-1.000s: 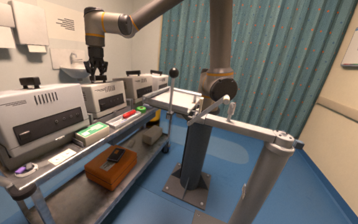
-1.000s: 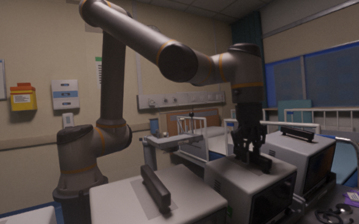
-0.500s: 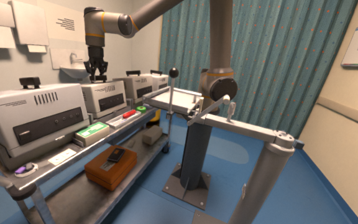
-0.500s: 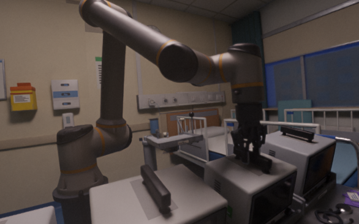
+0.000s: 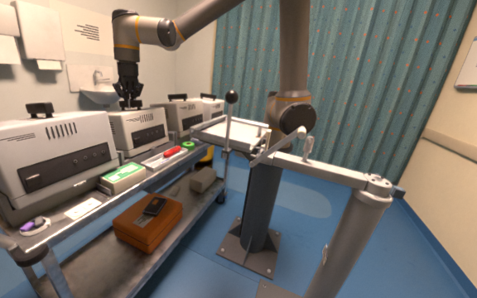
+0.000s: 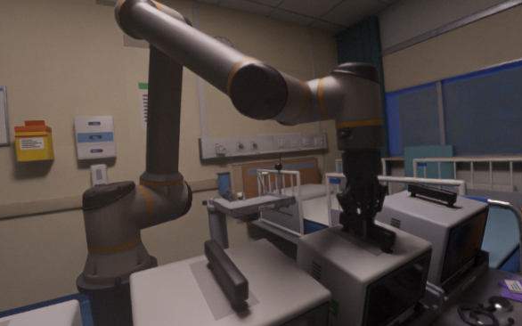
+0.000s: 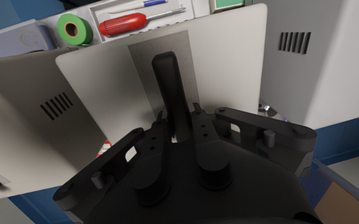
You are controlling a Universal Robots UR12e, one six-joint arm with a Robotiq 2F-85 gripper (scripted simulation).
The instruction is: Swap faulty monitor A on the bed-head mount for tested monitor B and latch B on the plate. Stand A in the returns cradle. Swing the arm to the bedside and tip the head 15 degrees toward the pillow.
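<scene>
The black carry handle (image 7: 171, 91) on top of a grey monitor (image 5: 139, 130) is gripped by my gripper (image 7: 178, 128), which has closed on it from above. This monitor (image 6: 363, 271) stands second in a row of several like monitors on the trolley's top shelf. The mount's empty plate (image 5: 232, 132) sits to the right on its swing arm (image 5: 321, 169), with a black-knobbed lever (image 5: 231, 97) beside it.
Neighbouring monitors (image 5: 44, 155) (image 5: 184, 114) stand close on either side of the held one. In front lie a red screwdriver (image 5: 172, 151) in a tray, green tape (image 5: 188, 145) and a green-labelled box (image 5: 122, 176). An orange case (image 5: 147, 221) lies on the lower shelf.
</scene>
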